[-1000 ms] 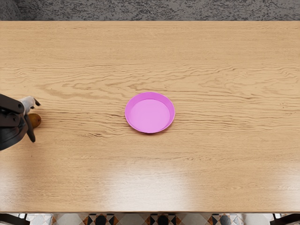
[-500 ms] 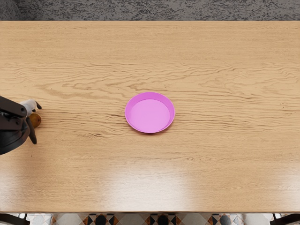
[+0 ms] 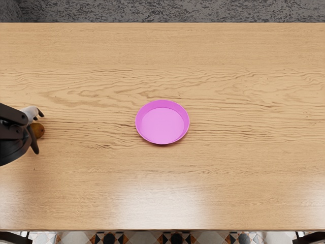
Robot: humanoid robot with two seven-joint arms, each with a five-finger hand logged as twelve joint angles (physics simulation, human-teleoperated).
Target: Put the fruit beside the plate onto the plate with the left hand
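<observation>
Robot hand (image 3: pixel 21 131) barely shifted, fruit (image 3: pixel 39 130) alongside

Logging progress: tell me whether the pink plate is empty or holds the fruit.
Empty. The plate shows only bare pink floor; the brown fruit is far to its left, at the left robot hand.

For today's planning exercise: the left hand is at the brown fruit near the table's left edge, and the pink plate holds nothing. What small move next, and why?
Probably a slight test lift. The left hand is against the fruit, which seems to rest on the table well left of the plate; a grip cannot be confirmed.
</observation>
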